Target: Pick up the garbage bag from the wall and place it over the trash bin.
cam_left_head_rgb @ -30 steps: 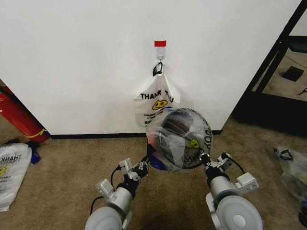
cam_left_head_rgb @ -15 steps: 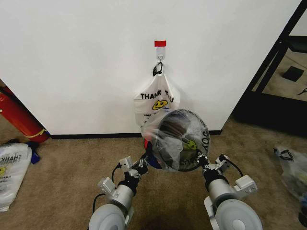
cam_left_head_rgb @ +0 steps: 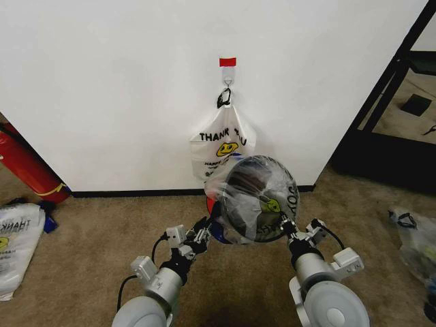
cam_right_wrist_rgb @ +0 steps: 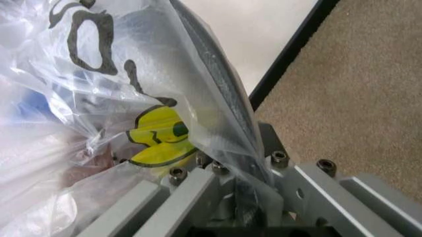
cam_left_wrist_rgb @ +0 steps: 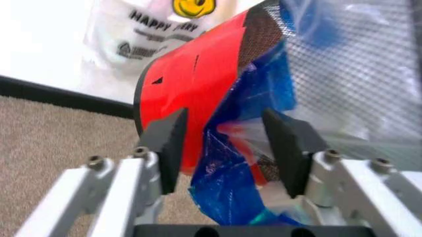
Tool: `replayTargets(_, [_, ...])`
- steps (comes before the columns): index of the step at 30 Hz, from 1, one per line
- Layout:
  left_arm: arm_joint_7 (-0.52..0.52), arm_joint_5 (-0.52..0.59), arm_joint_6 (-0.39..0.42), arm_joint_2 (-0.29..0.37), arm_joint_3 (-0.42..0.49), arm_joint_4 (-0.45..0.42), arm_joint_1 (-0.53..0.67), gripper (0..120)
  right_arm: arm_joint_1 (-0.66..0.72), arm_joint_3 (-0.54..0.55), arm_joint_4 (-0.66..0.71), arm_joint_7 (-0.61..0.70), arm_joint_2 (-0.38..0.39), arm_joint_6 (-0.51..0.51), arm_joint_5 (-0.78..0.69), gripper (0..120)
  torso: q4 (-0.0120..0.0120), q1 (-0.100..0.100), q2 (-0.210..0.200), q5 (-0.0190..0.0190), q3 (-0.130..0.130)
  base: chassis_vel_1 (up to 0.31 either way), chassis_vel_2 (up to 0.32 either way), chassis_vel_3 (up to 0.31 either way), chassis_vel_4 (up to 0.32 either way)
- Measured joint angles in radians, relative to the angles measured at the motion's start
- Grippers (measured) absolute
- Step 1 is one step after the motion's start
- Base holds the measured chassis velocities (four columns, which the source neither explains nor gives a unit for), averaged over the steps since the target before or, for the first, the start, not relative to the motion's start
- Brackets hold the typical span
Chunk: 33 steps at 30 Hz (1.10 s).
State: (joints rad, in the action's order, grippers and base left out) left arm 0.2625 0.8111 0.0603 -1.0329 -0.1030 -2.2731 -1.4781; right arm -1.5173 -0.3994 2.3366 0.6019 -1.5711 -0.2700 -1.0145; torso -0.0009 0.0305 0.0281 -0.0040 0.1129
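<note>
Both grippers flank the trash bin [cam_left_head_rgb: 257,197], held tilted above the carpet [cam_left_head_rgb: 82,272] just before the wall [cam_left_head_rgb: 102,88]. Left gripper [cam_left_wrist_rgb: 224,143] has its fingers spread around a blue fold of the garbage bag [cam_left_head_rgb: 235,204] draped over the bin. Right gripper [cam_left_head_rgb: 289,228] is clamped on the bag-covered rim at right. Behind, another bag [cam_left_head_rgb: 221,143] hangs from the hook [cam_left_head_rgb: 227,83].

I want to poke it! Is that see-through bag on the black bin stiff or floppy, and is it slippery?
Probably floppy: the garbage bag wrinkles and drapes over the trash bin. Likely slippery too, since the film looks thin and glossy. It seems very light; a poke would likely just dent it. The left end effector sits open around its blue edge.
</note>
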Motion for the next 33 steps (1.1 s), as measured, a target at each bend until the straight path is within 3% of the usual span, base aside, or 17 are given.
replayTargets(5, [0.012,-0.016,-0.003,0.013,-0.017,-0.052,-0.029,66,0.004,-0.001,-0.021,-0.010,0.004,0.013,0.041,0,0.0000,0.000,0.000,0.0001,0.000,0.000,0.000,0.000,0.000])
replayTargets(9, [0.091,-0.123,-0.043,0.033,-0.028,-0.088,-0.034,84,0.000,0.005,-0.043,-0.033,0.007,0.048,0.145,0,0.0001,0.000,0.000,0.0000,0.000,0.000,0.000,0.000,0.000])
replayTargets(12, [0.115,-0.168,-0.052,0.044,-0.023,-0.108,-0.022,92,-0.002,0.019,-0.050,-0.039,0.004,0.070,0.220,0,0.0000,0.000,0.000,0.0001,0.000,0.000,0.000,0.000,0.000])
replayTargets(15, [0.115,-0.191,-0.052,0.058,-0.007,-0.135,-0.010,86,-0.006,0.037,-0.058,-0.045,-0.004,0.096,0.299,0,0.0000,0.000,0.000,0.0001,0.000,0.000,0.000,0.000,0.000])
replayTargets(20, [0.098,-0.260,-0.032,0.047,0.101,-0.111,0.032,64,-0.014,0.080,-0.098,-0.064,-0.026,0.140,0.470,0,0.0000,0.000,0.000,0.0000,0.000,0.000,0.000,0.000,0.000])
replayTargets(29, [0.086,-0.279,0.013,0.087,0.137,-0.074,0.057,36,-0.008,0.149,-0.172,-0.104,-0.028,0.231,0.717,0,-0.0002,0.000,0.000,-0.0001,0.000,0.000,0.000,0.000,0.000])
replayTargets(33, [0.099,-0.263,0.073,0.101,0.146,-0.088,0.076,19,0.009,0.190,-0.216,-0.121,-0.028,0.280,0.822,0,0.0004,0.000,0.000,0.0001,0.000,0.000,0.000,0.000,0.000])
